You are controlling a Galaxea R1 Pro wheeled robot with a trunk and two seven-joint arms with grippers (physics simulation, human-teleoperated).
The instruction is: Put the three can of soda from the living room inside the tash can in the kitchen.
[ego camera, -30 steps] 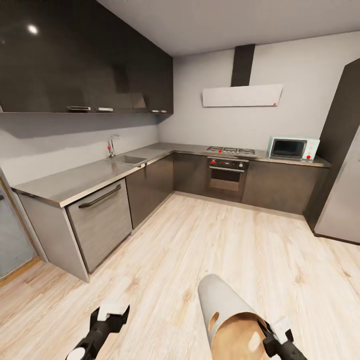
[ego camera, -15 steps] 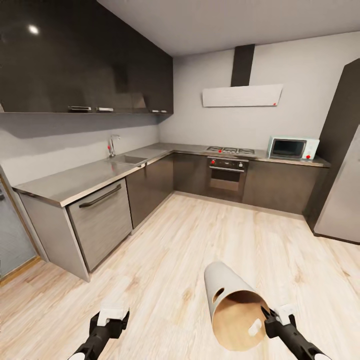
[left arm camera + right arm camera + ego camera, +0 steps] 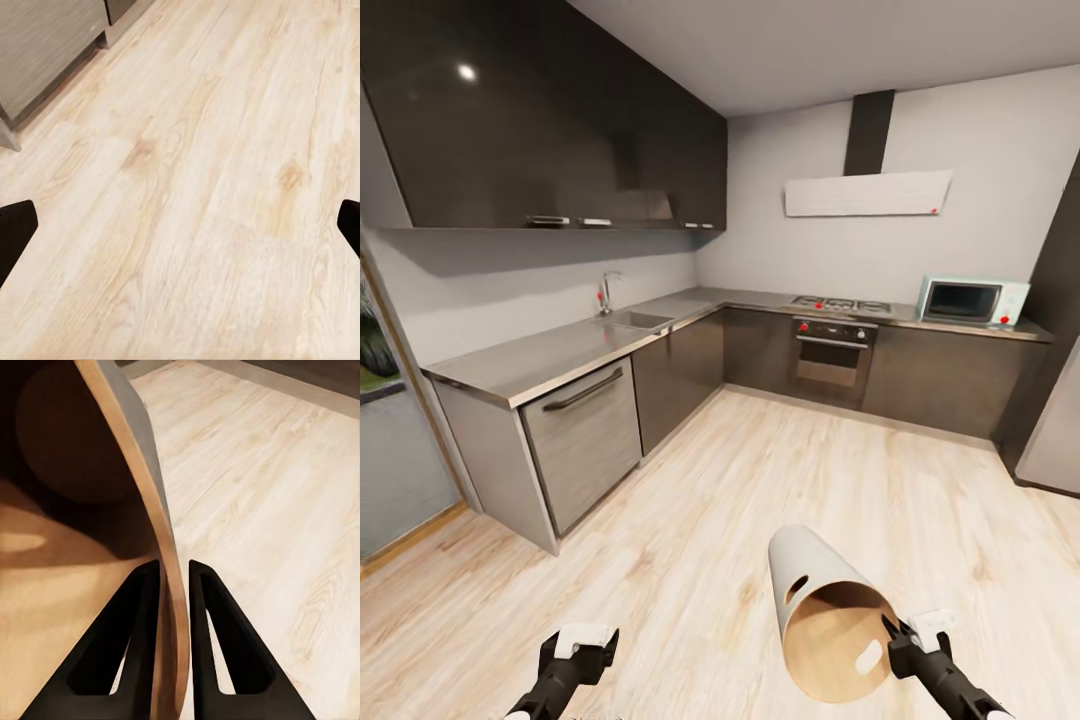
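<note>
Your right gripper [image 3: 897, 637] is closed on the rim of the trash can [image 3: 822, 603]; its long axis tilts away from this hand, mouth facing you. Your left gripper [image 3: 582, 645] is wide open and empty.

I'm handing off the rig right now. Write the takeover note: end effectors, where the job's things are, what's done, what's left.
Right end effector: shut on the trash can rim, one finger inside, one outside; the bin is tipped, mouth toward the robot.
Left end effector: open, holding nothing, over the pale wood floor.
Location: kitchen, facing the counter and oven.
Soda cans: none seen in the visible part of the bin.
Left: get all three cans into the bin.
</note>
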